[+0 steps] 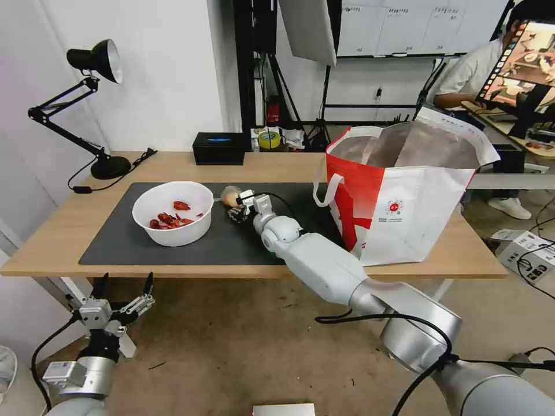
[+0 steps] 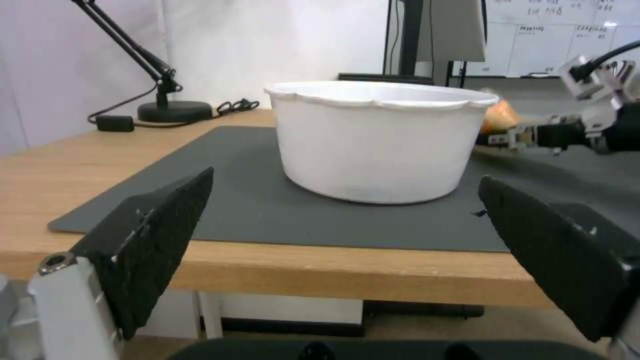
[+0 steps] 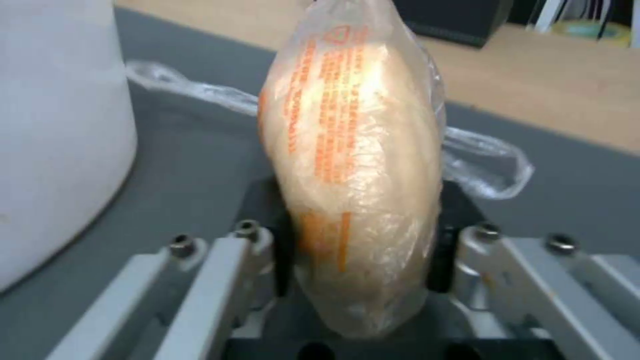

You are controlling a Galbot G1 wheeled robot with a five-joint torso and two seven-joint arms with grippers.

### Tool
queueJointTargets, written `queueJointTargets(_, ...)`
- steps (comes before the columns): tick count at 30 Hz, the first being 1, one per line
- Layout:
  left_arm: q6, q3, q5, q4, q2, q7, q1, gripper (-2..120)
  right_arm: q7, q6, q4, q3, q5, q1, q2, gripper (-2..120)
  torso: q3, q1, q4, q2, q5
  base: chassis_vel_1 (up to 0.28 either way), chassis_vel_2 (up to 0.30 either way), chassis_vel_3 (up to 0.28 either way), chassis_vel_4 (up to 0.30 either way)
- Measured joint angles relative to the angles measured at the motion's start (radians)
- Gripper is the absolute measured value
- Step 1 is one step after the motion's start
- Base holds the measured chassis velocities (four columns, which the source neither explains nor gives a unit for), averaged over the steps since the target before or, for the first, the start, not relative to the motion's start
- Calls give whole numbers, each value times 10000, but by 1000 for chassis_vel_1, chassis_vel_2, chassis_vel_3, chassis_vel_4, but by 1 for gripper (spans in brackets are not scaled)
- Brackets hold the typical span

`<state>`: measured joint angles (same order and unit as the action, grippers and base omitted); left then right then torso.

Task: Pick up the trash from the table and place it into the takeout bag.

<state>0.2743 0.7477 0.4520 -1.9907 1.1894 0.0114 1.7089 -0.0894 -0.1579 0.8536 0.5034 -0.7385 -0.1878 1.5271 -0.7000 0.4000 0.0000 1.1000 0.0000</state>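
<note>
the right end effector [image 1: 236, 207] is clamped on the small bag [image 3: 353, 190] beside the bowl [image 1: 172, 212] on the desk [image 1: 69, 225]; the left end effector [image 1: 124, 289] hangs wide open below the desk edge.

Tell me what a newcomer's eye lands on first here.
The big red-and-white takeout bag stands open at the table's right end. Mid-mat, the right pincer is shut on a small clear bag with a tan lump, beside the white bowl of red scraps. The left pincer hangs open below the table's edge.
</note>
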Motion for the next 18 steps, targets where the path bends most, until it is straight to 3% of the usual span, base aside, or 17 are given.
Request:
queueJointTargets(2, 0, -35, -5, 0, -5, 0, -1, 100, -114, 72, 557, 23, -50, -71, -328, 26, 0, 0, 1, 0, 0, 0, 0, 0, 0)
queueJointTargets(7, -6, -122, -23, 0, -12, 1, -29, 100, -335, 163, 1541, 88, -205, -222, -968, 14, 0, 0, -1, 0, 1, 0, 0, 0, 0)
queueJointTargets(9, -28, -185, -47, -30, -19, -6, -34, 100, -520, 467, 2610, 101, -108, -510, -1719, 7, 0, 0, 0, 0, 2, 0, 0, 0, 0)
queueJointTargets(14, -38, -209, -65, -83, -20, -6, -20, 100, -615, 1172, 3764, -86, 502, -976, -2410, 7, 0, 0, -1, 0, 2, 0, 0, 0, 0)
queueJointTargets(16, -52, -252, -104, -127, -22, -22, 22, 100, -806, 2081, 5124, -557, 1256, -1574, -3050, 7, 0, 0, -2, 0, 3, 0, 0, 0, 0)
queueJointTargets(18, -55, -262, -121, -138, -21, -25, 32, 100, -874, 2237, 5398, -690, 1415, -1702, -3165, 7, 0, -1, 0, 0, 2, 0, 0, 0, 0)
